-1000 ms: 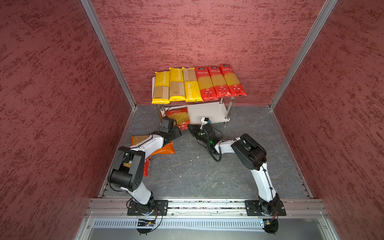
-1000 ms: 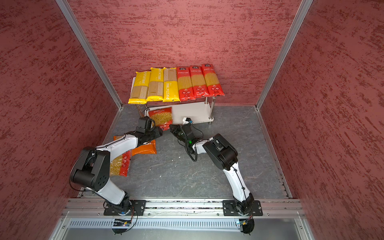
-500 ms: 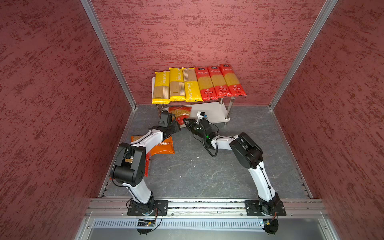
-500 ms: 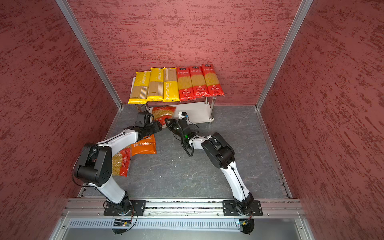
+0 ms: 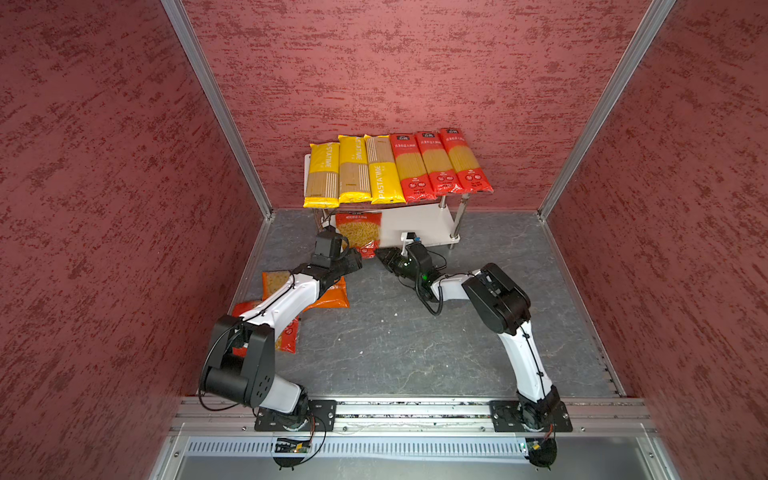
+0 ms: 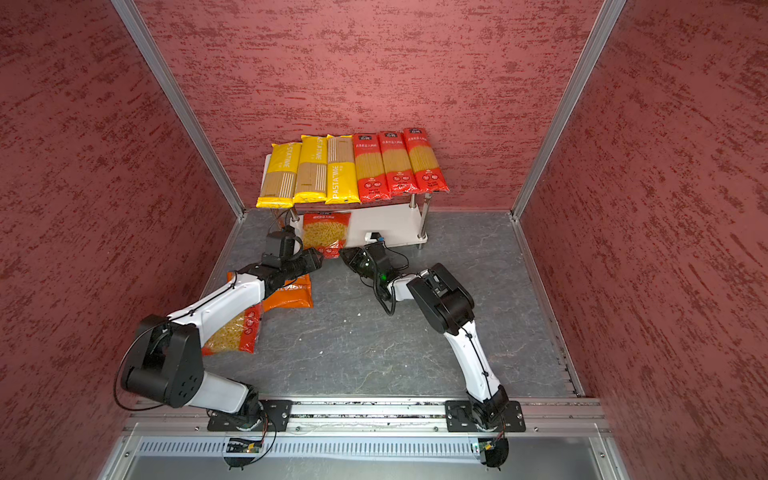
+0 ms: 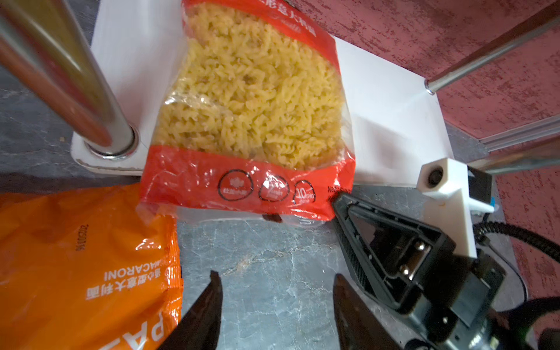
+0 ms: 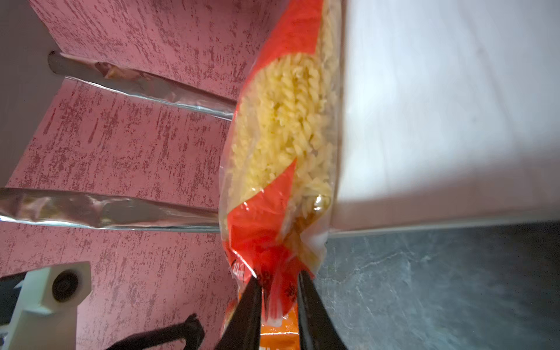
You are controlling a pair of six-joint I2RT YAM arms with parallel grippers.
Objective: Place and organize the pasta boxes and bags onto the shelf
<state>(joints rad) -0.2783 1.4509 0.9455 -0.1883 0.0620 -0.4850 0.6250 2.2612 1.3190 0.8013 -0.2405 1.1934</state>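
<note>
A red bag of spiral pasta (image 5: 358,232) (image 6: 325,232) (image 7: 251,115) (image 8: 281,145) lies on the shelf's lower white board (image 5: 419,224) (image 6: 386,224) (image 7: 388,121), with its near end hanging over the front edge. My right gripper (image 5: 379,255) (image 8: 279,275) is open, and the bag's crimped end sits loose between its parted jaws. Just left of the bag, my left gripper (image 5: 355,259) (image 7: 276,275) is open over bare floor and holds nothing. The top board carries three yellow spaghetti packs (image 5: 353,170) and three red spaghetti bags (image 5: 440,164).
An orange macaroni bag (image 5: 332,295) (image 7: 75,266) lies on the floor under my left forearm. A red short-pasta bag (image 5: 286,336) (image 6: 232,332) lies nearer the left wall. A chrome shelf post (image 7: 100,121) stands beside the placed bag, and grey floor stretches to the right.
The spiral pasta bag has straightened a little on the shelf's lower board. My right jaws have parted around the bag's end. My left gripper has risen a little.
</note>
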